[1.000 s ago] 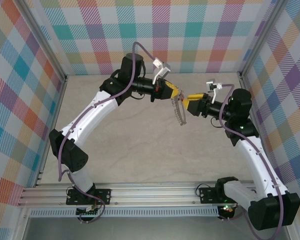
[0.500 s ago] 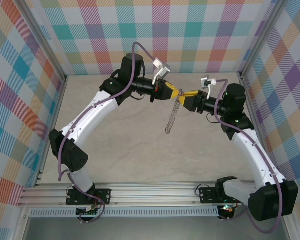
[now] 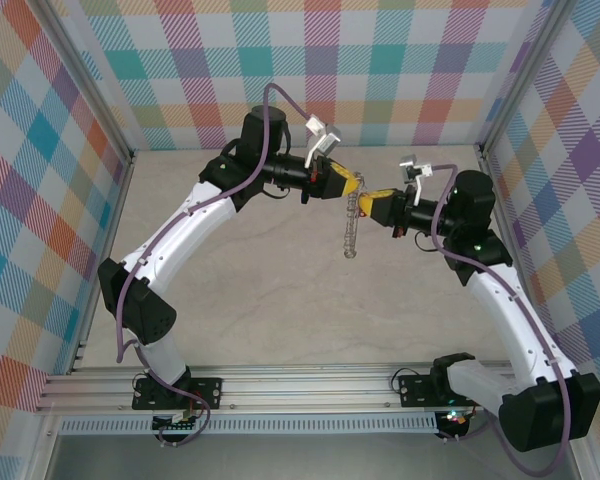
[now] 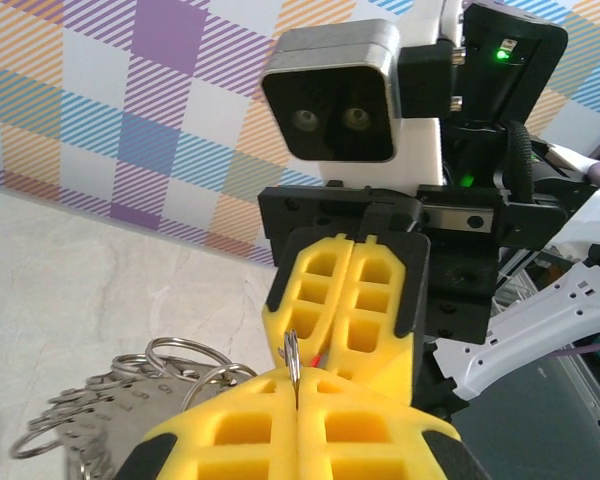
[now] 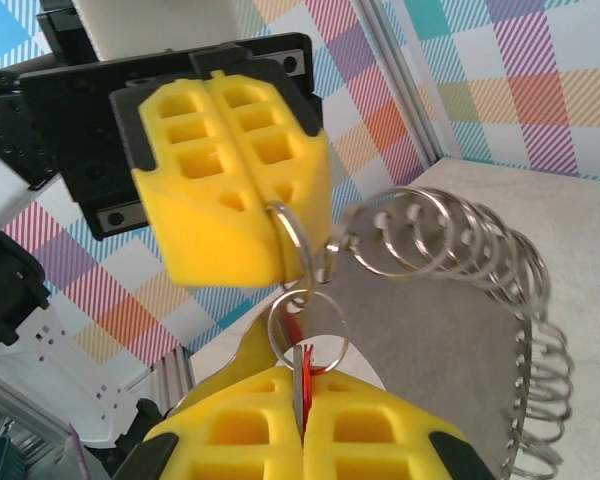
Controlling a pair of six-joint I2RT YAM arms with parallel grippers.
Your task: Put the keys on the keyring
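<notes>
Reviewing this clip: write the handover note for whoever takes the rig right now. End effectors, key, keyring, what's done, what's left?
Left end effector: shut on a wire loop at the rim of the keyring, which hangs from it above the table.
Right end effector: shut on the red-headed key, tip to tip with the left one.
Done: both things are gripped and meet in mid-air.
Left: get the key onto a loop. I cannot tell whether it has caught yet. Then release.
</notes>
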